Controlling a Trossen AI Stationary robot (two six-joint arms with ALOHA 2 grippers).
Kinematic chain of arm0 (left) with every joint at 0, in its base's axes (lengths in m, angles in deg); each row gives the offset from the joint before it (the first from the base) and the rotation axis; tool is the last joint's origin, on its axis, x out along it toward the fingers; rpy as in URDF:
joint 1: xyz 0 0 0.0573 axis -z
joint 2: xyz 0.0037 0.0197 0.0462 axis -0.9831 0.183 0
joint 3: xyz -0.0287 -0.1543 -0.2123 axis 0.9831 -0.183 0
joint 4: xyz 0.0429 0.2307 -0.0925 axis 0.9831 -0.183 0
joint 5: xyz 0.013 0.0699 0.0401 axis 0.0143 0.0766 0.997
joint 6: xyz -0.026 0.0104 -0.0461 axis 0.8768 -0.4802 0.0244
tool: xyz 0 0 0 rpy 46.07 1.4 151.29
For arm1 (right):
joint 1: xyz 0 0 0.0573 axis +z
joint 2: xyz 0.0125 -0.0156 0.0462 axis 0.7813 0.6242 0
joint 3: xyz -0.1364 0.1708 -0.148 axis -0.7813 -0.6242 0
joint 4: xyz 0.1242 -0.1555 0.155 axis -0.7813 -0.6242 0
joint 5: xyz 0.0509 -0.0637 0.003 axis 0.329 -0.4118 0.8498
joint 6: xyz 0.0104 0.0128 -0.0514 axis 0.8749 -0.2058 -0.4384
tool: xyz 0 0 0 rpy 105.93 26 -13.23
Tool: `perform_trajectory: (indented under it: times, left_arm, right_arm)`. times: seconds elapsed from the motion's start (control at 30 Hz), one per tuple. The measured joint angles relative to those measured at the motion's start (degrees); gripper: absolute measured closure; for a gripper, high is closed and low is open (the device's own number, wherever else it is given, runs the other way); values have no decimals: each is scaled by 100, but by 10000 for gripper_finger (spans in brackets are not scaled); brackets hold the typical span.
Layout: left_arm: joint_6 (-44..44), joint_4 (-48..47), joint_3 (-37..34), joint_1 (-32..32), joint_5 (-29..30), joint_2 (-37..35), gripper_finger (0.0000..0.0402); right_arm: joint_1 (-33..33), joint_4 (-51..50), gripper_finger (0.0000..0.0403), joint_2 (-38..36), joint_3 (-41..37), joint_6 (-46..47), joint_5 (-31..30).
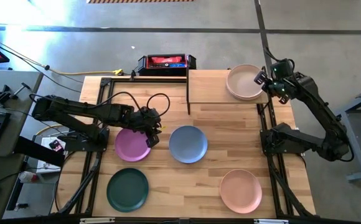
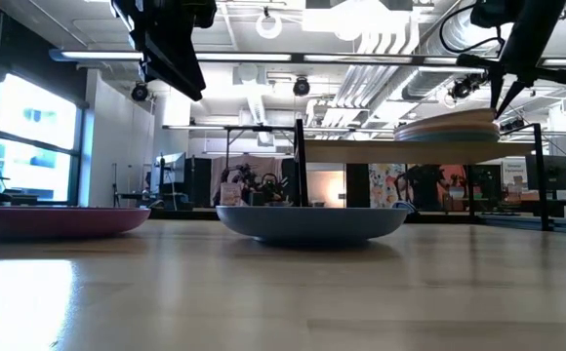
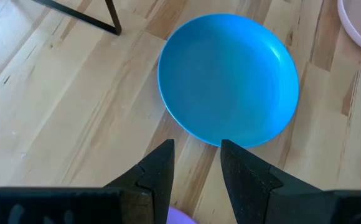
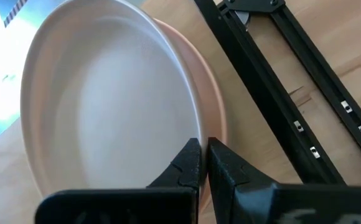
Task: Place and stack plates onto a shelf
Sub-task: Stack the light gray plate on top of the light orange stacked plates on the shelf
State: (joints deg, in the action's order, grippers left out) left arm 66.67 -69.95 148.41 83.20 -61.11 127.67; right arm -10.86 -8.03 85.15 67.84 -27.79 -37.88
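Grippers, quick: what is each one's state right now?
Left end effector: open, empty, above the table between the purple plate and blue plate.
Right end effector: shut on the cream plate, stacked on the shelf.

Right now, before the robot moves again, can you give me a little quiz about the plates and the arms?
1. How many plates lie on the table, not on the shelf?
2. True or false: the left arm's jaws are gripping the blue plate.
3. Where are the right arm's jaws? A: over the blue plate. B: at the stack of plates on the shelf. C: off the table.

Key
1. Four: purple, blue, dark green and pink.
2. False. They are open and empty, above the table between the purple and blue plates.
3. B.
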Motion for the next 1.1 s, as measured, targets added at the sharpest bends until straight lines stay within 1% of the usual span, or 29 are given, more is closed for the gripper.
perform_trajectory:
  times: [0.13,0.57,0.8,1.1]
  left_arm:
    - [0,0,0,0,0,0,282]
    - [0,0,0,0,60,0,282]
    - [2,0,0,0,61,0,282]
    - [44,1,0,0,61,0,282]
  right_arm:
    - [1,0,402,0,0,229,-2]
    - [0,0,402,0,0,85,20]
    - [0,0,402,-2,0,-74,179]
    - [0,-42,402,-2,0,6,92]
